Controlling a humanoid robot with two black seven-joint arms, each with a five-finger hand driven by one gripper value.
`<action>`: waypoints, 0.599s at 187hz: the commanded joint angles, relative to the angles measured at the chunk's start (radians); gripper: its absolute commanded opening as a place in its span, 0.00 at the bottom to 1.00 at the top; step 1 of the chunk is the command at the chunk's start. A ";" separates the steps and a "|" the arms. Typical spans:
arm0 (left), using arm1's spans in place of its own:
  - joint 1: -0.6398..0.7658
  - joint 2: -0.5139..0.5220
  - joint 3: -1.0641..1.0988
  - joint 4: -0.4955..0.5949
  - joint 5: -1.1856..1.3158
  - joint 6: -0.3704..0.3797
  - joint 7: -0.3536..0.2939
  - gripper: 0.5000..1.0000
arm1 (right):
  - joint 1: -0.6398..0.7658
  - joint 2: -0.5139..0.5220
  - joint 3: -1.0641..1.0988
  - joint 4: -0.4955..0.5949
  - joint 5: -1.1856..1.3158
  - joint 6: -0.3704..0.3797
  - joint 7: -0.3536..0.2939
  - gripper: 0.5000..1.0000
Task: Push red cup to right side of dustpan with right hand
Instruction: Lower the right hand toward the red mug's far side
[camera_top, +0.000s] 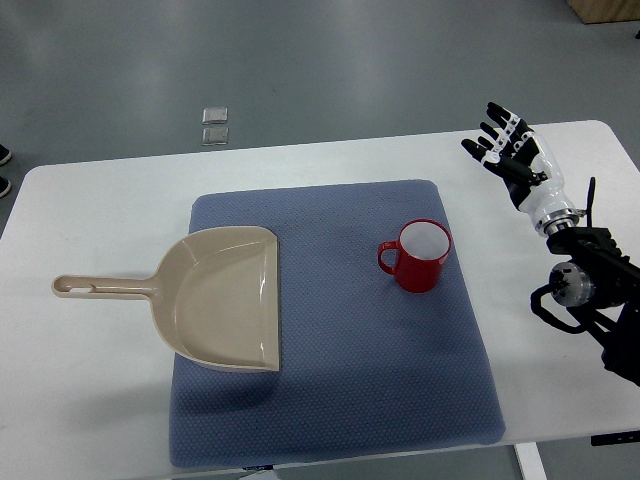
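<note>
The right robot hand (507, 146) is hovering open over the bench (90, 220), well apart from the cup (418, 256) sitting right of the dustpan (215, 296).

A white table (90, 220) with rounded corners is seen spanning nearly the whole width of the view. A blue-grey mat (330, 400) (dotted, textured weave, rounded corners) is laid flat on its middle, reaching close to the near edge. Grey floor (300, 60) is shown beyond the far table edge. Two small square translucent pads (214, 125) are placed on the floor, one just behind the other, near the far edge. Two dark shoe tips are cut off at the left border; the wearer is not shown. A wooden corner (605, 10) is clipped at the top right; what it belongs to cannot be told.
</note>
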 joint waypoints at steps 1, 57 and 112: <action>0.000 0.000 0.000 0.000 0.000 0.001 0.000 1.00 | -0.040 -0.064 -0.002 0.054 -0.014 0.036 0.025 0.85; 0.000 0.000 0.000 0.000 0.000 0.000 0.000 1.00 | -0.161 -0.190 0.001 0.158 -0.209 0.161 0.025 0.85; 0.000 0.000 0.000 0.000 0.000 0.001 0.000 1.00 | -0.211 -0.225 0.001 0.209 -0.295 0.214 0.025 0.85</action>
